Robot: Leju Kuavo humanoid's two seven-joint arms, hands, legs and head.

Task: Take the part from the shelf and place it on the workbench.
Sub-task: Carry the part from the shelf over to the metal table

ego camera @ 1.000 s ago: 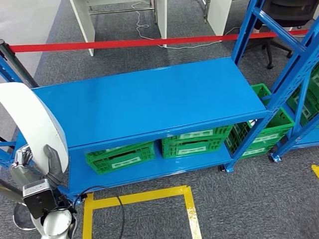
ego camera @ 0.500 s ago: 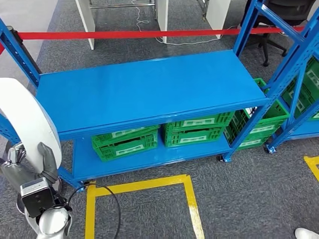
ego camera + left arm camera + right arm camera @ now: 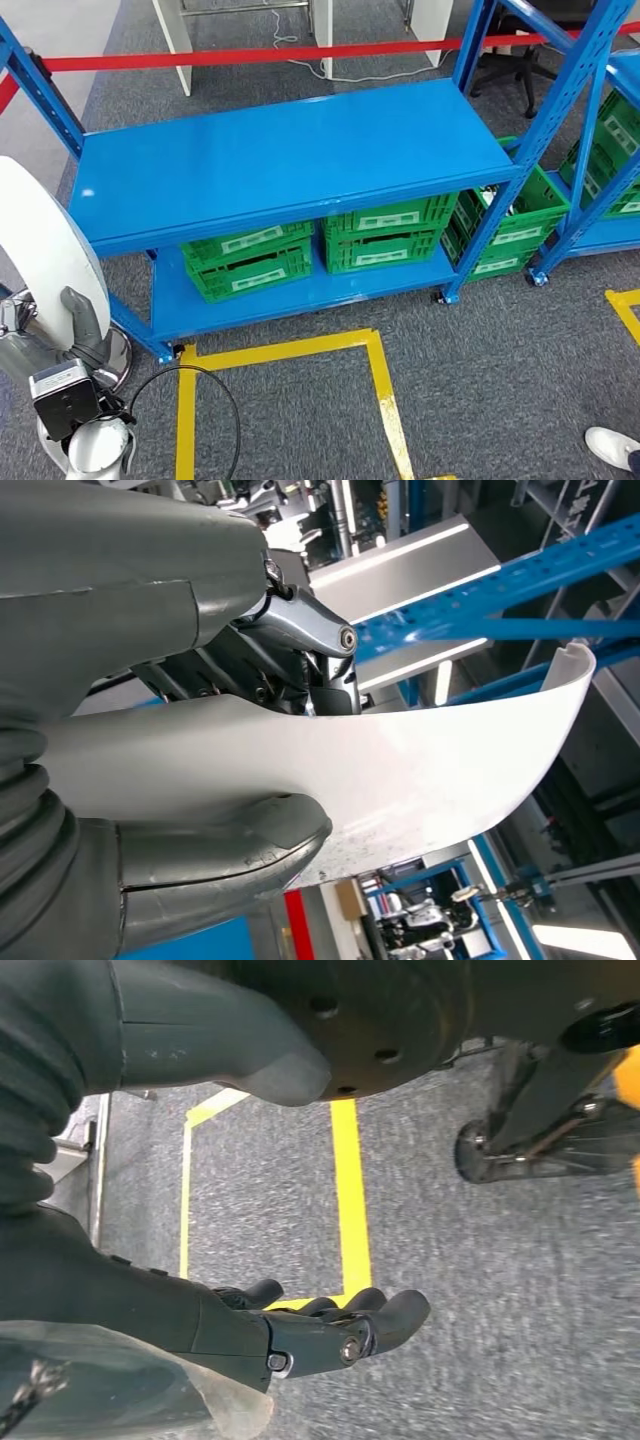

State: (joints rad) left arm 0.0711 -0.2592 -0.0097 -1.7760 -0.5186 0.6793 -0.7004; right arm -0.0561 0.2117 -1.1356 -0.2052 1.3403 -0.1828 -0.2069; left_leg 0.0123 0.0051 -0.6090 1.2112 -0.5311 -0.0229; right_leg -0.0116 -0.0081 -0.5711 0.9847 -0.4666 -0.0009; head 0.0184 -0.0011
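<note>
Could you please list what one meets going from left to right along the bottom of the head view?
Left hand gripping the curved white plastic part → black cable loop → yellow floor tape outline → a person's white shoe.

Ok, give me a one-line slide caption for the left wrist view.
Left hand grips a curved white plastic panel, with blue steel shelving rails behind it.

The left hand [image 3: 81,322] grips with thumb and fingers closed; the right hand [image 3: 302,1335] hangs empty, fingers spread.
</note>
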